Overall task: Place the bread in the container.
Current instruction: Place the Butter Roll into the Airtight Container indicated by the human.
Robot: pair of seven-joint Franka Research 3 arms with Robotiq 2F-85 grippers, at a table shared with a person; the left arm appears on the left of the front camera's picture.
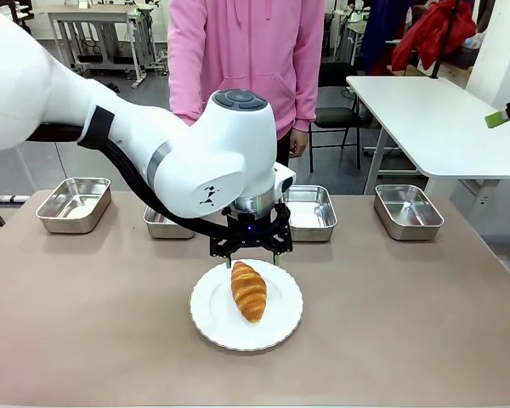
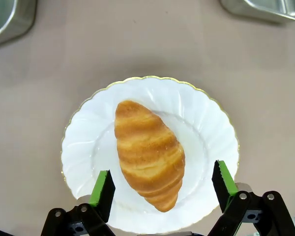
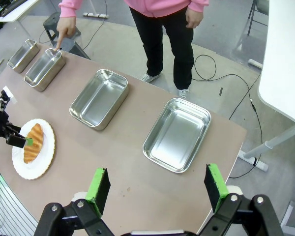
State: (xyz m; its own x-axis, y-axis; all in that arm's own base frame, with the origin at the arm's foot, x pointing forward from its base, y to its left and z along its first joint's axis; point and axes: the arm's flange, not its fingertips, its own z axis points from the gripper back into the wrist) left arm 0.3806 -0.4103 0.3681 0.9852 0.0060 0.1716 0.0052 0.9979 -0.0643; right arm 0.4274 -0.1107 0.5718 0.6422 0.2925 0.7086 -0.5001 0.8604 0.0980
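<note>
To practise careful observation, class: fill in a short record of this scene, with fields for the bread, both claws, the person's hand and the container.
bread: lying on the white plate
left claw: open, above the bread
right claw: open, high above the table
person's hand: finger pointing at the container
container: steel pan, second from the robot's left, empty

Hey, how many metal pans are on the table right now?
4, in a row along the far edge of the table: far-left pan, second pan partly behind the left arm, third pan, far-right pan.
</note>
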